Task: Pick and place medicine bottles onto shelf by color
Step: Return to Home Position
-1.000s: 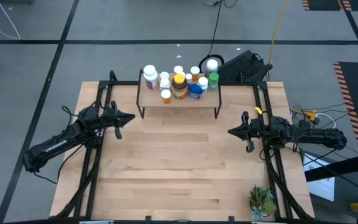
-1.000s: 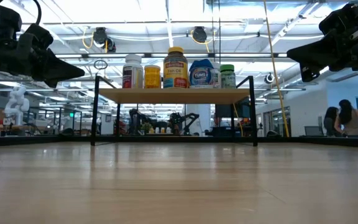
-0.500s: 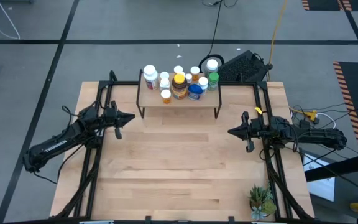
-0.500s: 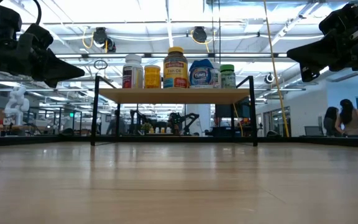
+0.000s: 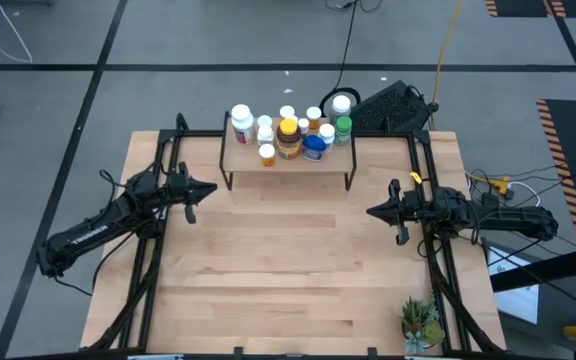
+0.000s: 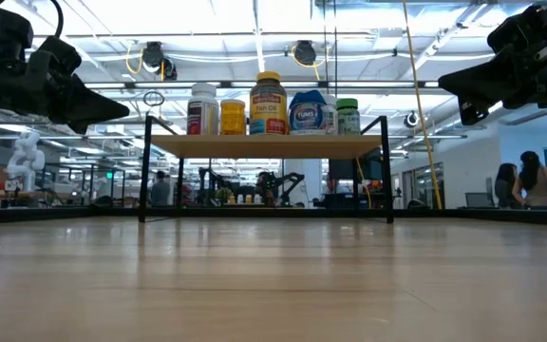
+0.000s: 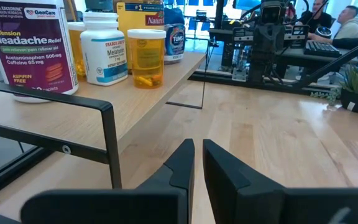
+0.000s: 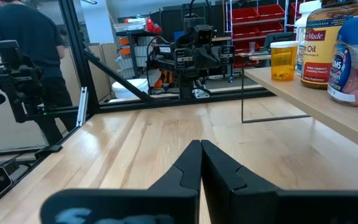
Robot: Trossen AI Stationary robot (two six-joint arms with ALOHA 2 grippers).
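Wooden table (image 5: 298, 260), bottles (image 5: 290, 132) crowding shelf (image 5: 288, 166), rear ones hidden, both grippers' fingers together.

L gripper (image 5: 211, 188) & R gripper (image 5: 371, 211) raised, apart, fingers prob. closed, empty.

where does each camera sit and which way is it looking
High: overhead, straight down on the table; both arms show.
Low: at tabletop height, facing the shelf; both arms show at the upper corners.
Left wrist: past the shut left gripper toward the bottles.
Right wrist: past the shut right gripper.
All views share the shelf and bottles.
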